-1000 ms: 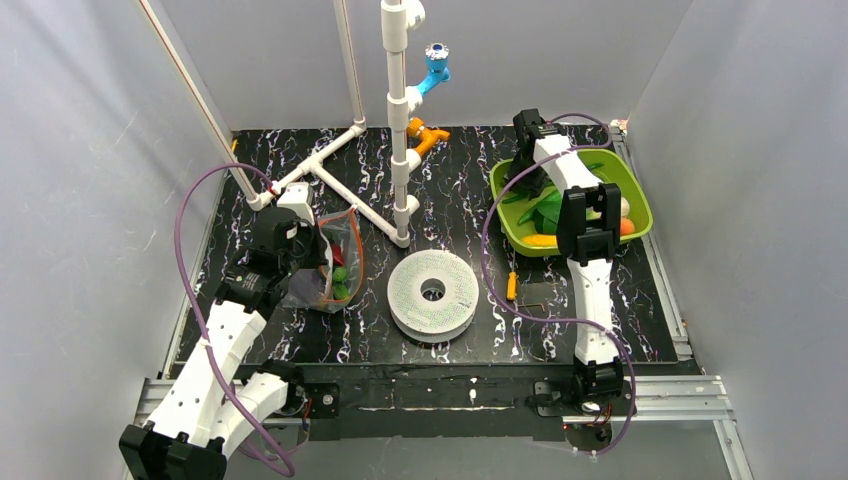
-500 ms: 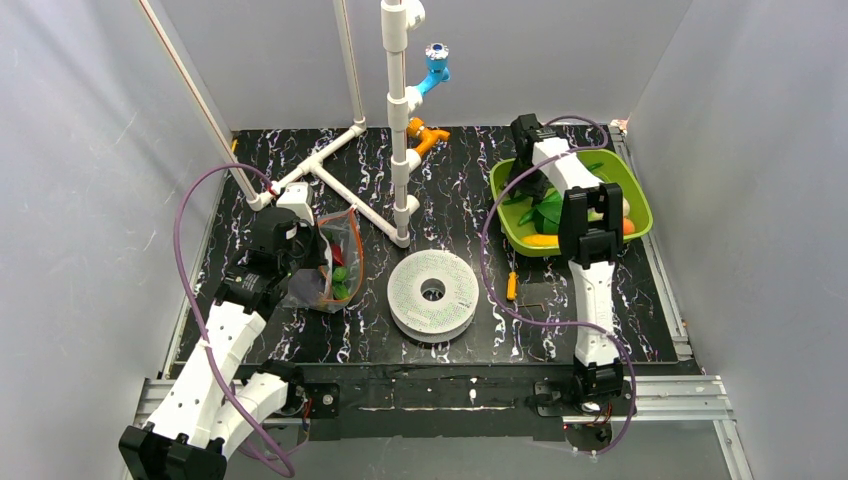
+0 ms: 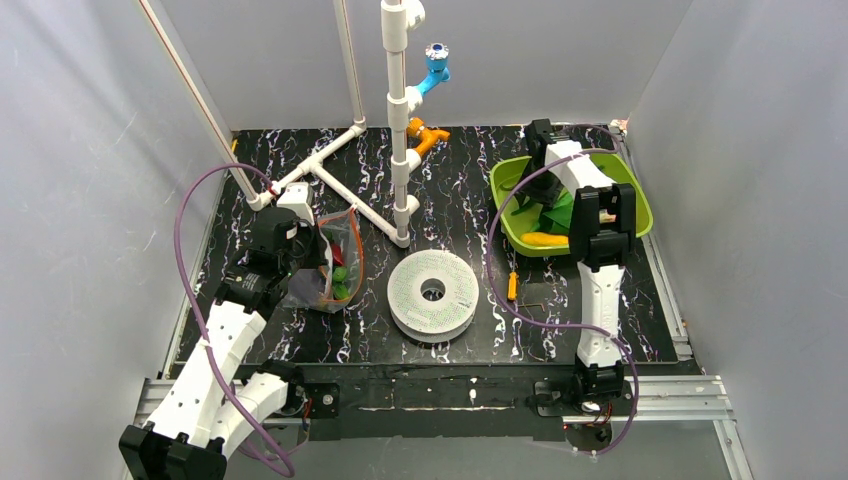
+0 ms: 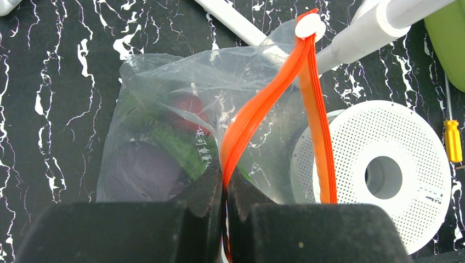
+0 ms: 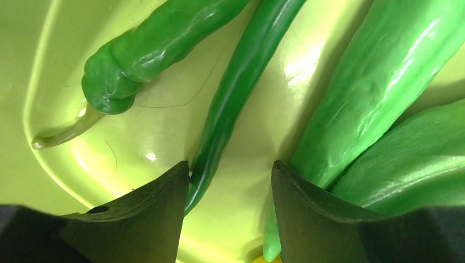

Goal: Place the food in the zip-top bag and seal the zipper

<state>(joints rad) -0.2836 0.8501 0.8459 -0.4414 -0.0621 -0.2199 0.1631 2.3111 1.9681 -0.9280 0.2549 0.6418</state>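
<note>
The clear zip-top bag [image 4: 164, 109] lies on the black table at the left [image 3: 335, 265], holding a purple, a green and a red food piece. My left gripper [image 4: 225, 181] is shut on the orange-red zipper [image 4: 257, 104], whose two strips stand apart further on. My right gripper [image 5: 230, 170] is open, low inside the lime-green tray [image 3: 505, 180], jaws astride a thin dark green pepper [image 5: 236, 93]. A curled green pepper [image 5: 148, 49] lies to its left, fat green peppers [image 5: 373, 93] to its right. A yellow banana [image 3: 545, 240] lies in the tray's near side.
A white perforated disc [image 3: 432, 292] sits mid-table beside the bag. A yellow-handled screwdriver [image 3: 511, 287] lies right of it. White pipes [image 3: 345, 190] cross the table behind the bag, and an upright pipe [image 3: 398, 120] carries blue and orange fittings.
My right arm has swung to the right over the tray and its gripper has gone lower among the peppers. The left arm and the bag have not moved.
</note>
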